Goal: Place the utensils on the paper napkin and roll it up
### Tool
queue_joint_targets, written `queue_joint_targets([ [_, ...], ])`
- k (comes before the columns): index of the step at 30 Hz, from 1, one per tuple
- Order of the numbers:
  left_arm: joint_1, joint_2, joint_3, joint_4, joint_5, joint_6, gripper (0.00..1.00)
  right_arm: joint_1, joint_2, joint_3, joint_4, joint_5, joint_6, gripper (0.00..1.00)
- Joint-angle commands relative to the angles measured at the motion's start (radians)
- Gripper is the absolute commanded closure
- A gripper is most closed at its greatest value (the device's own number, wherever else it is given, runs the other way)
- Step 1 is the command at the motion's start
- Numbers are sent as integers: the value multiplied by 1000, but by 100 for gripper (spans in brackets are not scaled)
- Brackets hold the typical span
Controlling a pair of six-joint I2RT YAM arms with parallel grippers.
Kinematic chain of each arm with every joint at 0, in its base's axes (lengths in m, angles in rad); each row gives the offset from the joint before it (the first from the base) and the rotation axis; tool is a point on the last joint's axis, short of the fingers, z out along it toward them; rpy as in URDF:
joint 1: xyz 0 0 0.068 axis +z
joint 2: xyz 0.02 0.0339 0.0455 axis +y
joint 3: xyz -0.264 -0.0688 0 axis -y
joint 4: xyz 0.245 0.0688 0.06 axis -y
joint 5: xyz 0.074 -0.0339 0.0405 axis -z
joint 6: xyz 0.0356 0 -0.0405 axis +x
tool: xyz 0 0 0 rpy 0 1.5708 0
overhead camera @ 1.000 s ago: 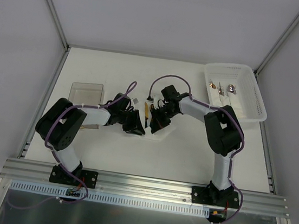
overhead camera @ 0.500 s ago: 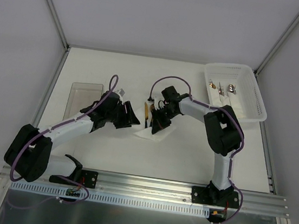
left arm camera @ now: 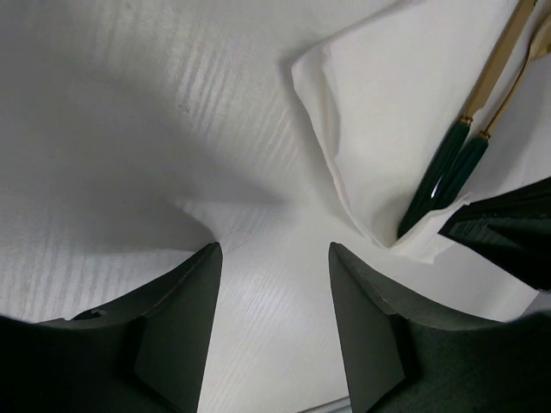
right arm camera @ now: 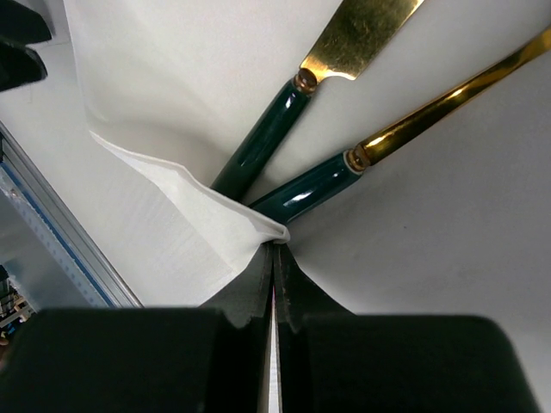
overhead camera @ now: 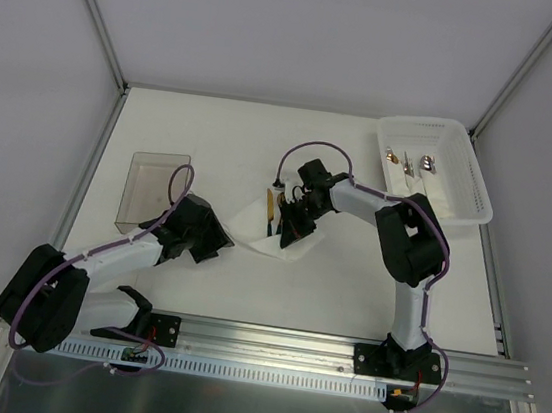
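Pinches a folded corner of the napkin (left arm camera: 387,103) in the right hand (right arm camera: 274,254), closed tight on the paper, right beside the dark green handles of two utensils (right arm camera: 265,129) — both lying on the napkin near the middle of the bench (overhead camera: 348,276), gold heads pointing away. Holds the left hand (left arm camera: 274,249) half open and empty over bare bench just left of the napkin — not touching it. Shows more cutlery (overhead camera: 410,165) in the white basket (overhead camera: 422,122) at the far right, well apart.

your left gripper (overhead camera: 219,244) has drawn back off the paper napkin (overhead camera: 251,226) toward the near-left, fingers spread and apart from it, so the napkin's left side that it covered now shows.
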Motion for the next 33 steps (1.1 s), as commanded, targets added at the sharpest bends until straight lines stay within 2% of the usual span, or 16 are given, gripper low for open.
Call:
queue_joint_targets([
  [1, -6, 1, -7, 18, -93, -51, 47, 2, 20, -5, -14, 23, 2, 100],
  [8, -6, 74, -15, 154, -70, -91, 48, 2, 24, 5, -20, 22, 5, 100],
  [13, -6, 53, -55, 247, -105, -141, 48, 2, 24, 12, -29, 23, 2, 100],
  [25, 0, 163, -24, 248, -133, -177, 52, 2, 41, 40, -48, 20, -3, 100],
  [33, -2, 191, 0, 251, -147, -174, 65, 3, 52, 60, -71, 19, -3, 99],
])
